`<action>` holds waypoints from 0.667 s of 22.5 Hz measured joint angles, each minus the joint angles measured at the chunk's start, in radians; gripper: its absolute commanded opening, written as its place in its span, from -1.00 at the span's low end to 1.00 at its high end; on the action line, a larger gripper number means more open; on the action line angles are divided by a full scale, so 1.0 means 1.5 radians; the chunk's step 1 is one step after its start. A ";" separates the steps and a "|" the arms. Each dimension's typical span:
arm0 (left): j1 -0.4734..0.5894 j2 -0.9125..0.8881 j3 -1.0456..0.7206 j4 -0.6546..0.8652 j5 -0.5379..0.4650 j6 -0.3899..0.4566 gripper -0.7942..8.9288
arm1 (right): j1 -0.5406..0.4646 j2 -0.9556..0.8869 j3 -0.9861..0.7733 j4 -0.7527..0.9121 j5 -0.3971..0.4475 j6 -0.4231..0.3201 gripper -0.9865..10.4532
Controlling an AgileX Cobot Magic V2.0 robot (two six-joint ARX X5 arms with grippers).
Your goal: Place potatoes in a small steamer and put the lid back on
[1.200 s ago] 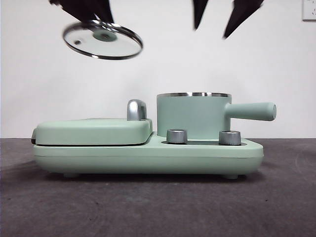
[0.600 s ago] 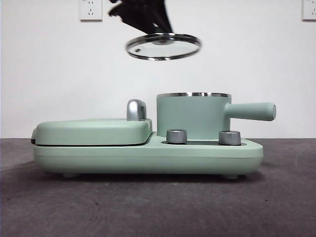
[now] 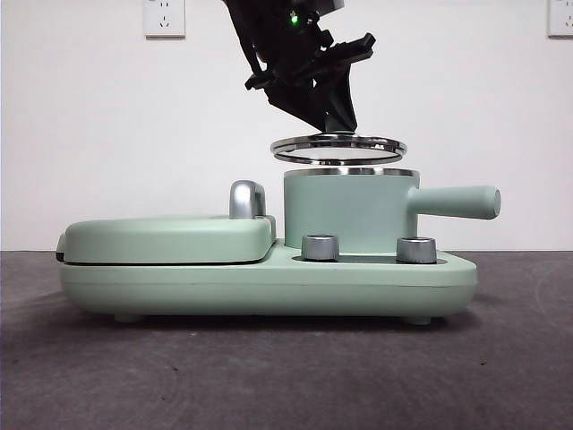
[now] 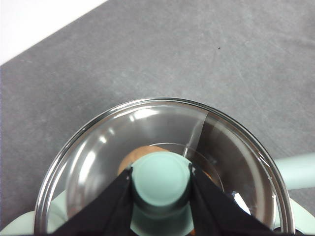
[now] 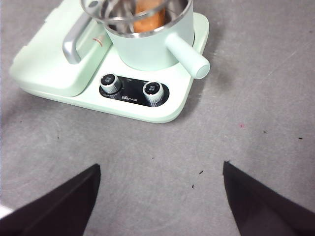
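Potato [image 5: 147, 17] inside mint steamer [image 5: 147, 46]

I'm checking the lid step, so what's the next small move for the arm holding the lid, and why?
Probably a short straight descent, then release. The left gripper is shut on the knob of the lid, which hovers just above the small steamer, roughly centred and not touching its rim. The potato already lies inside the pot. The right gripper waits open, well away.

Most of the potato [image 5: 147, 17] behind the lid's [image 5: 118, 14] rim, both cut off by the picture's edge.
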 measured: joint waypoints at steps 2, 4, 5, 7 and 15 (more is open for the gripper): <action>0.000 0.002 0.000 0.014 0.000 0.000 -0.81 | 0.000 0.001 -0.001 -0.005 0.000 0.001 -0.14; 0.000 0.002 0.000 0.034 0.000 0.000 -0.81 | 0.000 0.001 -0.001 -0.007 0.000 0.001 -0.14; 0.000 0.003 0.000 0.040 0.000 0.000 -0.81 | 0.000 0.001 -0.001 -0.007 0.000 0.001 -0.14; 0.000 0.009 0.000 0.051 0.000 0.000 -0.81 | 0.000 0.001 -0.001 -0.007 0.000 0.001 -0.14; 0.000 0.037 0.000 0.065 0.005 0.000 -0.81 | 0.000 0.001 -0.001 -0.007 0.000 0.001 -0.14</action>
